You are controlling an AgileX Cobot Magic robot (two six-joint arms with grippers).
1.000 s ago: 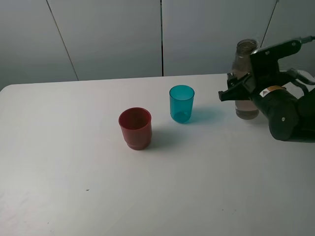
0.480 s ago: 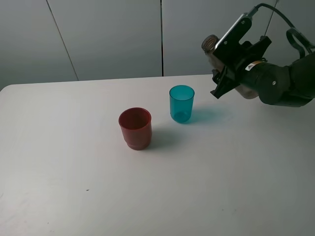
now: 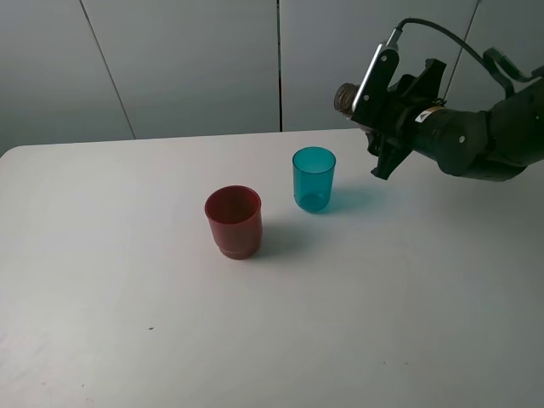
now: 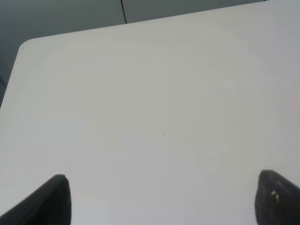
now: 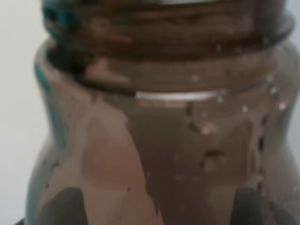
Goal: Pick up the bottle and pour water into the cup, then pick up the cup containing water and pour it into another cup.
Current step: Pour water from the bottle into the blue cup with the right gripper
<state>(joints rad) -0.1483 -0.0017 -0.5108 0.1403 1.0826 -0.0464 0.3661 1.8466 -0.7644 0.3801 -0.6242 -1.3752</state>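
Note:
My right gripper [image 3: 380,119] is shut on the smoky grey-brown bottle [image 3: 346,97] and holds it in the air, tipped nearly flat. Its open mouth points left, above and just right of the teal-blue cup [image 3: 314,178]. Most of the bottle is hidden behind the gripper. The right wrist view is filled by the bottle's neck and shoulder [image 5: 159,117], with droplets inside, between the fingertips [image 5: 61,206]. The red cup [image 3: 234,221] stands upright to the left and nearer of the teal cup. My left gripper [image 4: 161,199] is open and empty over bare table; it is out of the high view.
The white table [image 3: 127,297] has a rounded far-left corner [image 4: 28,47] and grey wall panels behind it. The right arm's dark body [image 3: 484,140] and cable hang over the table's far right.
The right gripper has lifted the bottle off the table at the far right, carried it up and left toward the teal cup, and tipped it from upright to nearly flat.

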